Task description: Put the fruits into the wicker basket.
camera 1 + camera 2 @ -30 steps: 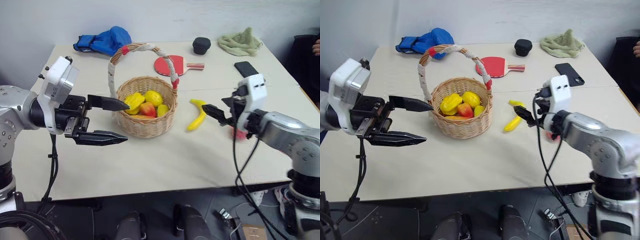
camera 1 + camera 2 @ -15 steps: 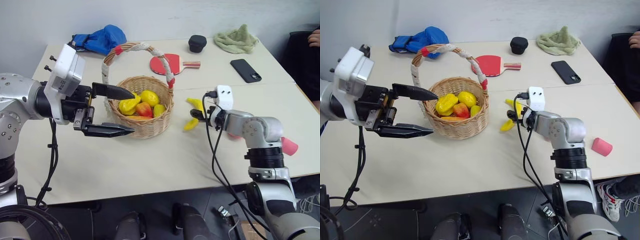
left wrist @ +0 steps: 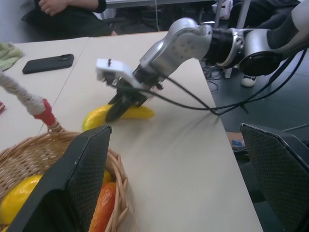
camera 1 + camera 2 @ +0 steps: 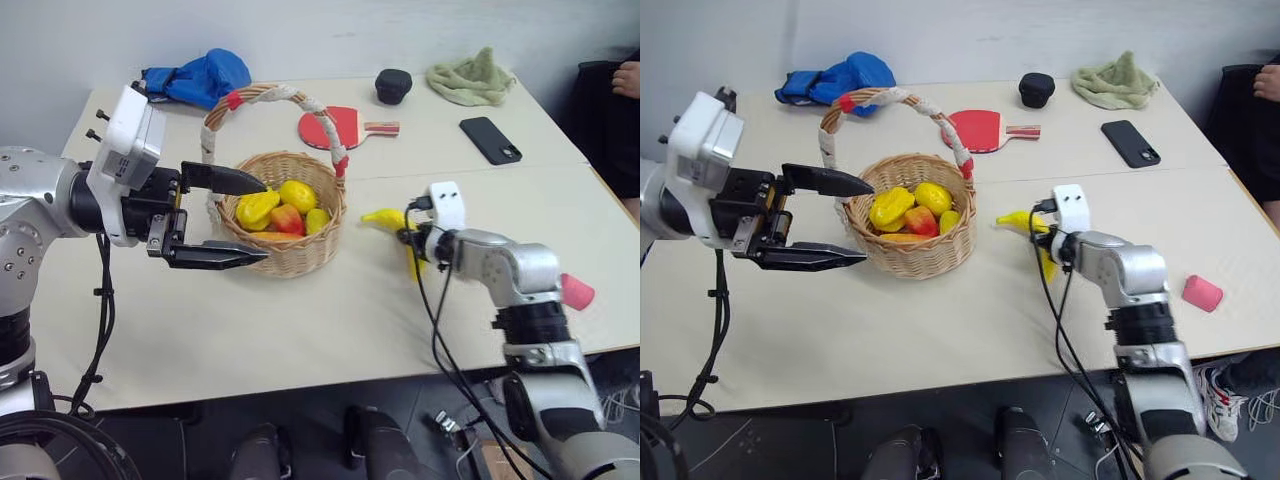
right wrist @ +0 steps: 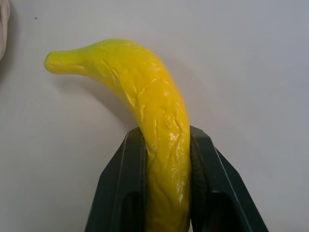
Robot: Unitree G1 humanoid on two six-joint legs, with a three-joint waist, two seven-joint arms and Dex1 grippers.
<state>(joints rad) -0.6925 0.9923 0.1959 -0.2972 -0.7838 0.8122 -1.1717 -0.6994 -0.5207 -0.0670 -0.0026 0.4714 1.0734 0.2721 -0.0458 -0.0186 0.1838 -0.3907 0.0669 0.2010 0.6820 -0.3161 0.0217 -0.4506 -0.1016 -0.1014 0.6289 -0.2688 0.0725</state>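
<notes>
Table [image 4: 300, 320]: lying under both grippers.
Wicker basket [image 4: 290, 255]: sitting just past the left gripper's tips, holding fruits.
Left gripper [image 4: 245, 218]: hanging wide open, holding nothing.
Right gripper [image 5: 166, 159]: squeezing the banana.
Banana [image 5: 145, 96]: sticking out between the right fingers [image 5: 128, 169], on the table.

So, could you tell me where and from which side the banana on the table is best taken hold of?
Probably across its thicker middle, coming from the robot's right, away from the wicker basket. The banana lies flat, curving to a thin tip, so the sides of its body suit the fingers. The right claw is shut on it there.
</notes>
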